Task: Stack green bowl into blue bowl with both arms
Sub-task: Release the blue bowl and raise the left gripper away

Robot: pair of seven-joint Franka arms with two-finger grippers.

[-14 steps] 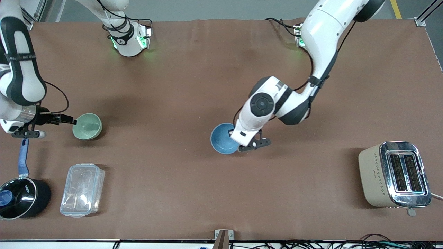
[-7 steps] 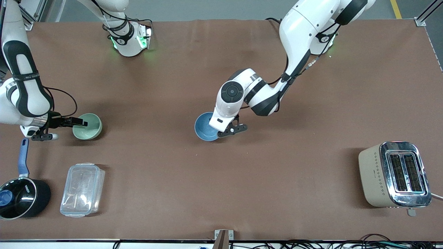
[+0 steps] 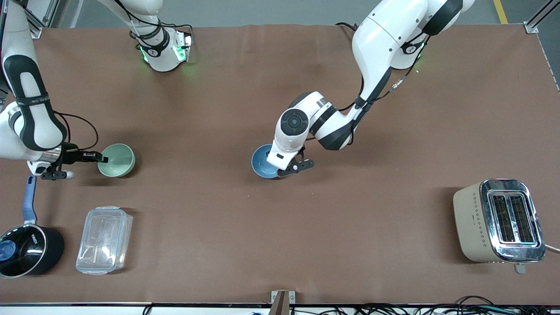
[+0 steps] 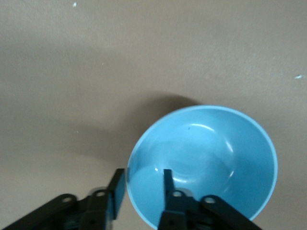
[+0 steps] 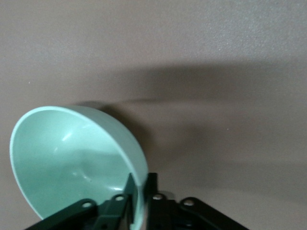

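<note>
- Risk first: the left gripper (image 4: 140, 189) straddles the blue bowl's (image 3: 262, 161) rim with its fingers (image 4: 116, 191) parted, one outside the wall and one inside, and clear space shows on both sides of the rim, so nothing is pinched. If that arm lifts or drags, I judge the bowl could be nudged or tipped.
- Risk at the green bowl (image 3: 117, 160): the right gripper (image 5: 139, 191) has its fingers pressed together on the rim. It is a thin pinch on a smooth curved wall, so the bowl may swing or slip out on the way over.
- Risk in the stack: the two bowls look the same size and sit well apart, so a tilted drop could leave green perched on blue's rim.
- Places: blue sits under the left gripper, mid-table; green sits at the right gripper's fingertips, toward the right arm's end.
- Count: two arms, one toaster (image 3: 498, 221), one pot (image 3: 26, 247), one clear box (image 3: 103, 239), two bowls.
</note>
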